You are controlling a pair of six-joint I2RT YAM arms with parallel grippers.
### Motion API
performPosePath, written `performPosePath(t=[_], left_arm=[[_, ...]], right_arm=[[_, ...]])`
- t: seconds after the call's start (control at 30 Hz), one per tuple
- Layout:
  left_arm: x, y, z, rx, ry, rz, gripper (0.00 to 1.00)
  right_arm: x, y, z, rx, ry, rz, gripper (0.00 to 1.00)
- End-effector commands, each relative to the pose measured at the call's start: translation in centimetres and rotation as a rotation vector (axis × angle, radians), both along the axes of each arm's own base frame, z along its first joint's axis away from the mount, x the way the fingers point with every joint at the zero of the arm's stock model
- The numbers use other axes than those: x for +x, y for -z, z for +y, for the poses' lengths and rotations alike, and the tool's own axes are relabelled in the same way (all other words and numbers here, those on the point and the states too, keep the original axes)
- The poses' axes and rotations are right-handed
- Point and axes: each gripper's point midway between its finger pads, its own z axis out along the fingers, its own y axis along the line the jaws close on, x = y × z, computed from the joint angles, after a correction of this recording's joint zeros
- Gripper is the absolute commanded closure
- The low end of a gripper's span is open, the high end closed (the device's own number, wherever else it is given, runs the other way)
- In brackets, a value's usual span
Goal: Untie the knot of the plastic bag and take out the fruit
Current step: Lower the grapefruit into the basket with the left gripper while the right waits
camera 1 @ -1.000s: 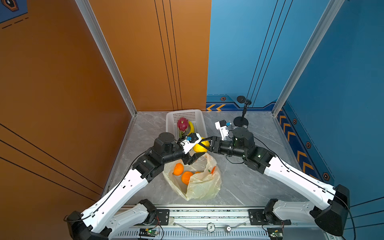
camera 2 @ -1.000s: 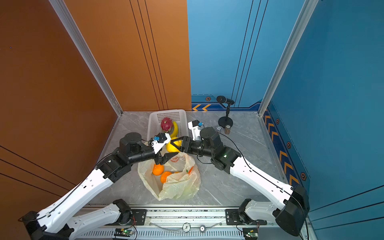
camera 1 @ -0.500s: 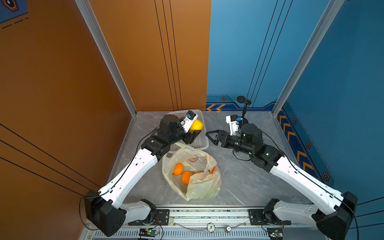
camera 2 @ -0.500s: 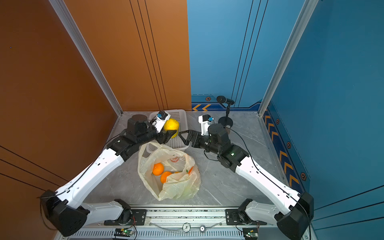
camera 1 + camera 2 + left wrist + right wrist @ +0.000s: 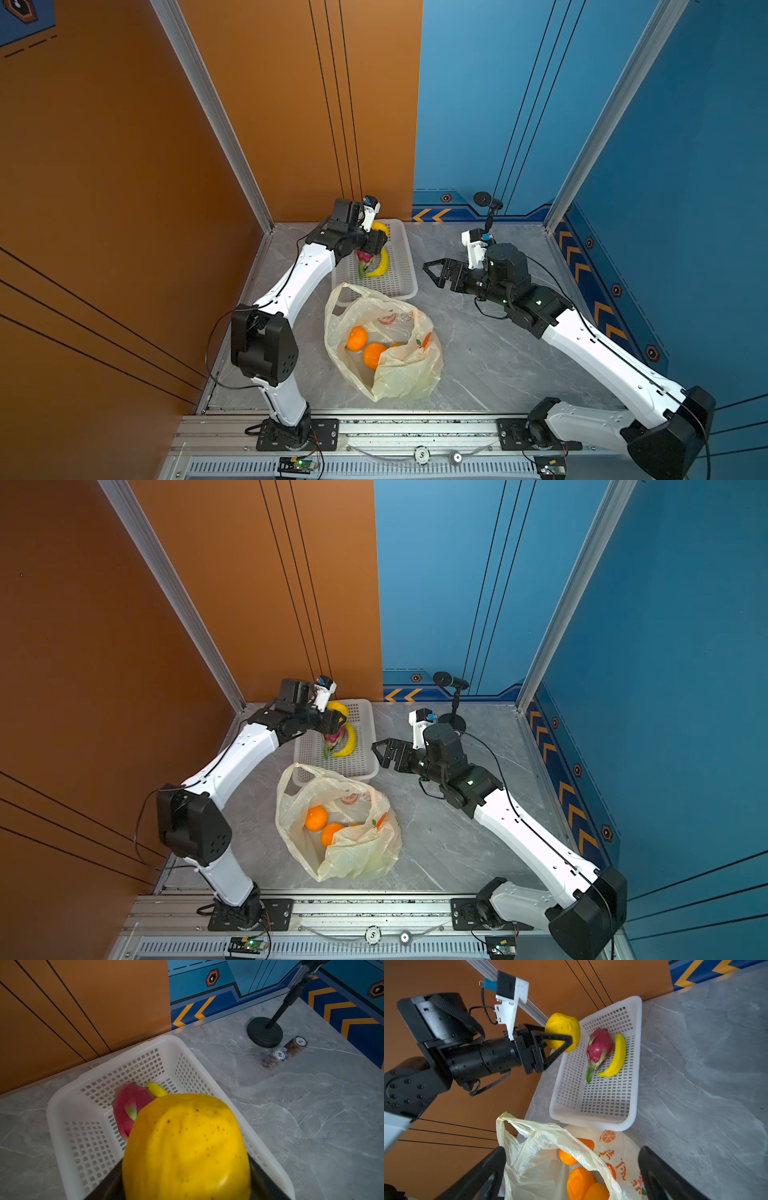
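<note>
Currently clamping yellow fruit (image 5: 187, 1147) in left gripper (image 5: 566, 1034) over basket's (image 5: 593, 1122) 12 o'clock rim; oranges (image 5: 357, 337) left in open bag (image 5: 399, 374). Holding right gripper (image 5: 430, 274) wide and empty at bag's 2 o'clock. Could bounce out if released so near the edge.

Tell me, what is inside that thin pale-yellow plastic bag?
Several round oranges lie in the plastic bag, visible through its open mouth. Crumpled plastic hides whatever lies deeper.

You had a pale-yellow plastic bag (image 5: 407, 374) with orange prints, oranges (image 5: 356, 337), a brown-speckled yellow fruit (image 5: 187, 1147), a magenta, green-tipped dragon fruit (image 5: 599, 1047), a white basket (image 5: 593, 1122) and a grey marbled desk (image 5: 490, 353).
</note>
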Motion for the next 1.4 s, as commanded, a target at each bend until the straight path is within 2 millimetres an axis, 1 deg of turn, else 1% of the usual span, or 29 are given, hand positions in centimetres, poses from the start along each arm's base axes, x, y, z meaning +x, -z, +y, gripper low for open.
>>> performPosePath(t=[0.0,0.13,0.27,0.5,0.67,0.73,0.77,0.83,0.87,0.9,0.97,1.07,1.17,1.27,1.37], left_arm=[[1.0,2.1,0.1,0.003,-0.017,0.109,0.44],[3.2,4.8,-0.4,0.015,-0.017,0.171,0.44],[5.1,7.4,-1.4,0.003,0.003,0.217,0.44],[8.3,11.9,-2.5,-0.014,-0.007,0.28,0.44],[9.9,14.4,-2.9,-0.012,-0.024,0.295,0.39],[10.1,14.9,-2.9,-0.012,-0.028,0.299,0.34],[10.1,15.0,-2.9,-0.011,-0.029,0.306,0.29],[9.9,14.7,-2.9,-0.01,-0.03,0.308,0.17],[9.7,14.3,-2.9,-0.006,-0.031,0.305,0.15],[9.6,13.9,-2.9,-0.001,-0.027,0.296,0.08],[9.4,12.7,-2.9,0.005,-0.027,0.278,0.05],[8.9,10.1,-2.8,-0.001,-0.022,0.243,0.04],[8.1,6.6,-2.6,-0.016,-0.017,0.195,0.04],[6.6,2.9,-2.4,-0.032,-0.007,0.148,0.04],[4.4,-0.9,-2.5,-0.04,0.012,0.098,0.04]], right_arm=[[0.3,0.3,-0.8,-0.041,0.006,0.007,0.0],[0.5,0.5,-1.2,-0.041,0.014,0.014,0.0],[0.7,0.6,-1.4,-0.037,0.016,0.019,0.0],[0.3,0.4,-1.6,-0.027,0.016,0.014,0.0],[-0.1,0.3,-1.9,-0.017,0.018,0.015,0.0],[-0.2,0.1,-2.0,-0.015,0.022,0.014,0.0],[-0.3,-0.1,-2.0,-0.011,0.023,0.011,0.0],[-0.5,-0.6,-2.2,-0.002,0.025,0.003,0.0],[-0.6,-0.7,-2.3,0.002,0.027,0.001,0.0],[-0.7,-0.9,-2.4,0.006,0.032,-0.002,0.0],[-1.0,-1.0,-2.6,0.011,0.039,-0.004,0.0],[-1.4,-1.3,-2.7,0.024,0.045,-0.005,0.0],[-1.9,-1.4,-2.8,0.026,0.048,-0.011,0.0],[-2.7,-1.1,-2.6,0.019,0.039,-0.013,0.0],[-3.6,-0.7,-2.1,0.01,0.02,-0.007,0.0]])
